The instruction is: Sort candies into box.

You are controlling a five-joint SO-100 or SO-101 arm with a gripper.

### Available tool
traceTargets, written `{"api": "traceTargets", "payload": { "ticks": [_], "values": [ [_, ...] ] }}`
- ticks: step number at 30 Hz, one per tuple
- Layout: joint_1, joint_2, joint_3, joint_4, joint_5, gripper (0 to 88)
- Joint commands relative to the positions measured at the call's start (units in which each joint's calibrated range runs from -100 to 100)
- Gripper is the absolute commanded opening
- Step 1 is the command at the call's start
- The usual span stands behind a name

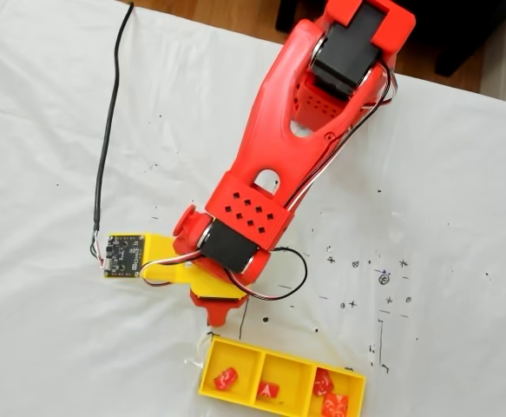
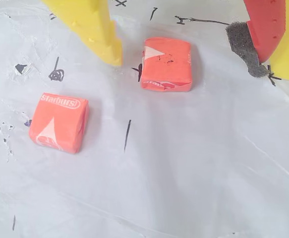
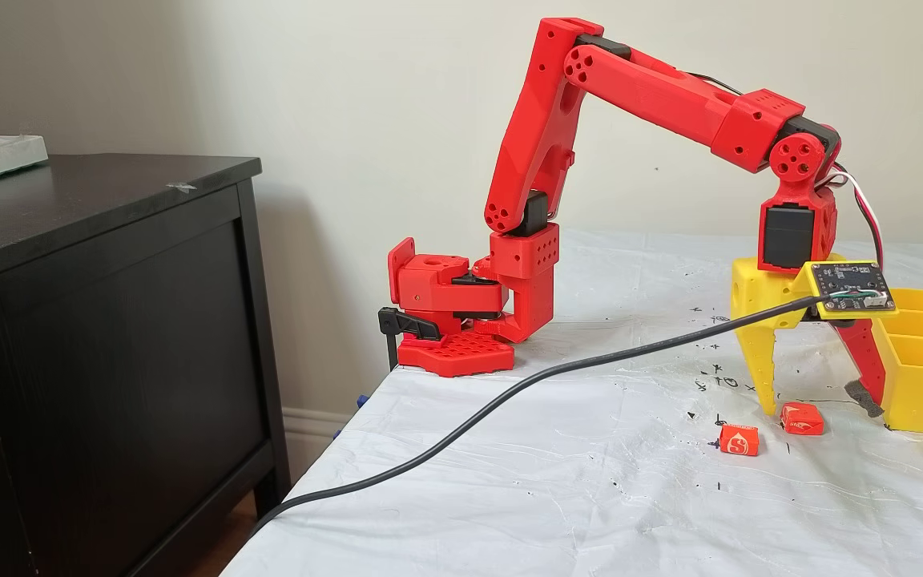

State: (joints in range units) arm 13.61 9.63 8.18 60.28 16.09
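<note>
1. Candies lie both on the table and in the box: two on the white sheet, four in the tray.
2. One loose candy [image 2: 166,64] sits between the fingers, just beside the yellow fingertip [image 2: 107,44] and apart from the red finger's grey foam pad [image 2: 243,47]; in the wrist view its wrapper's white triangle points right, and its shape is near square, with no clear long axis.
3. The second loose candy [image 2: 59,122] lies to the lower left of the first in the wrist view, outside the fingers, its "Starburst" lettering running along the top edge, slightly tilted.
4. In the side fixed view both rest on the table [image 3: 590,497], left of the box [image 3: 922,385].
5. The gripper [image 3: 818,405] stands wide open, tips down at the sheet, holding nothing.
6. The box's [image 1: 235,352] long axis runs left to right with a slight downward slant in the top fixed view.
7. Its left compartment holds one candy [image 1: 226,379], the middle one [image 1: 268,391], the right two [image 1: 323,382] [image 1: 334,405].
</note>
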Motion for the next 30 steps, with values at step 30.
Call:
{"api": "traceTargets", "payload": {
  "ticks": [30],
  "values": [
    [-0.84,4.28,-9.23,1.98,1.27,22.5]
  ]
}}
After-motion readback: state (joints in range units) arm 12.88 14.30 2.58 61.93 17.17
